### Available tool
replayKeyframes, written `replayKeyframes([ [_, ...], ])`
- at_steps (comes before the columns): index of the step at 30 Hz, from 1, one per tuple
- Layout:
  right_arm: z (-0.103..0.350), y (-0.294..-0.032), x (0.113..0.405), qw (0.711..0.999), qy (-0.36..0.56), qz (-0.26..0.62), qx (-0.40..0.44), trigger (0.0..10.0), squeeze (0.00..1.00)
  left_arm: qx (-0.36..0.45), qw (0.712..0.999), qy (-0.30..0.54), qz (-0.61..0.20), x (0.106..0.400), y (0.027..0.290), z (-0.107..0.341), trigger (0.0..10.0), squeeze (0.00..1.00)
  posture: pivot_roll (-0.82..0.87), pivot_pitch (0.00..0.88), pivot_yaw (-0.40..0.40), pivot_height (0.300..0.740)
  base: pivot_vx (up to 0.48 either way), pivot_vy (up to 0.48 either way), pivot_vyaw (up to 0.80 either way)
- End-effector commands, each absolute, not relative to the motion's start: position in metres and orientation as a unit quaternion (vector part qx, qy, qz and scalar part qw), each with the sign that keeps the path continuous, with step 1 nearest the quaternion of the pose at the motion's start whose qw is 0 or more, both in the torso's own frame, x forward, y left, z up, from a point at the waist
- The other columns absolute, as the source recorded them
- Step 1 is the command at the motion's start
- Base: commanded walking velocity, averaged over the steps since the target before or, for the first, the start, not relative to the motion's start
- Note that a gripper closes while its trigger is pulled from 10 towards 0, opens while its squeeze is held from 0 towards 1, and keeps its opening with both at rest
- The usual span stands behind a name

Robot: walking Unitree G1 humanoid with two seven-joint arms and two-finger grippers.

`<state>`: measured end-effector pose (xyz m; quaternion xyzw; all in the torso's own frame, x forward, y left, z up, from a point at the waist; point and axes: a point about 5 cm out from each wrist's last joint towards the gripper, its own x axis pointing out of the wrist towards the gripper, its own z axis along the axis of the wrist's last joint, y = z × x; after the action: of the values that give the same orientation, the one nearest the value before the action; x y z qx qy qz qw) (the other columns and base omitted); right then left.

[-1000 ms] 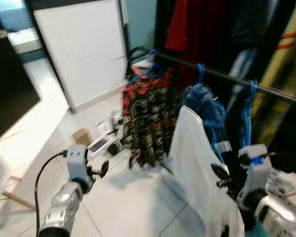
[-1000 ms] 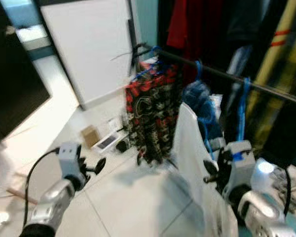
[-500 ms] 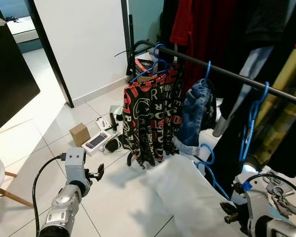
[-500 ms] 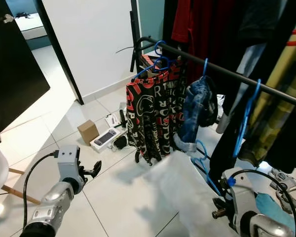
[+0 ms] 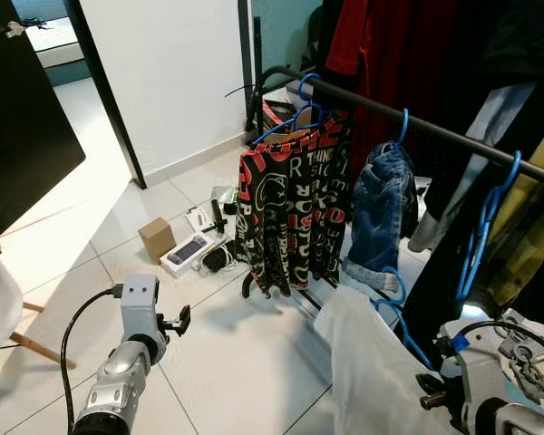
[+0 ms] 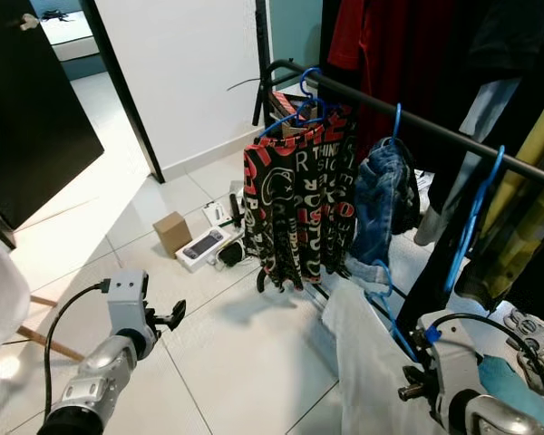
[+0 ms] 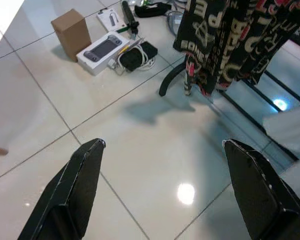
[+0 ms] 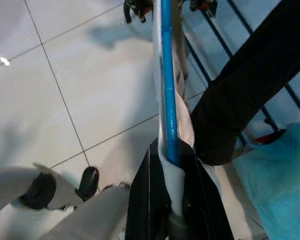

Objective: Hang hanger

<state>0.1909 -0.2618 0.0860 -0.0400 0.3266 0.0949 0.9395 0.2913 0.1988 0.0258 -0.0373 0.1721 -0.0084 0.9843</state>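
Pinching the blue hanger (image 8: 167, 100) with its white garment (image 5: 372, 372) between pressed fingers, low on the right: the right tool (image 8: 171, 200). Running up and forward from the tool toward the black rail (image 5: 417, 127), well above. Hanging spread and idle at left, farther off: the left tool (image 7: 160, 190).

A home, by the look of it a bedroom or dressing corner. At twelve to three o'clock a black clothes rail (image 5: 408, 122) carries garments on blue hangers (image 5: 485, 227): a red-and-black printed garment (image 5: 295, 213) and jeans (image 5: 381, 213), with dark clothes hanging behind it. The floor is glossy white tile (image 5: 227, 362), strewn at ten o'clock with a small cardboard box (image 5: 156, 239), a handheld console (image 5: 189, 251) and cables. A dark door (image 5: 23, 118) stands open at nine o'clock.
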Motion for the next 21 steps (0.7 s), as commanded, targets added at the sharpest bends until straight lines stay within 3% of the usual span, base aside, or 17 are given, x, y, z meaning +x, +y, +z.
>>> replayKeyframes([
  [1, 0.089, -0.261, 0.193, 0.947, 0.306, 0.095, -0.026, 10.0, 0.0, -0.033, 0.983, 0.183, -0.005, 0.289, 0.201, 0.022, 10.0, 0.0, -0.09, 0.0, 0.05, 0.74, -0.409, 0.0, 0.0],
  [12, 0.104, -0.247, 0.191, 0.957, 0.242, 0.158, 0.01, 10.0, 0.0, -0.032, 0.983, 0.178, -0.011, 0.291, 0.2, 0.023, 10.0, 0.0, -0.1, 0.0, 0.058, 0.74, -0.389, 0.0, -0.79],
  [21, 0.118, -0.249, 0.198, 0.97, 0.195, 0.142, 0.011, 10.0, 0.0, -0.021, 0.987, 0.159, -0.029, 0.295, 0.198, 0.029, 10.0, 0.0, -0.1, 0.0, 0.062, 0.74, 0.0, 0.0, 0.0],
])
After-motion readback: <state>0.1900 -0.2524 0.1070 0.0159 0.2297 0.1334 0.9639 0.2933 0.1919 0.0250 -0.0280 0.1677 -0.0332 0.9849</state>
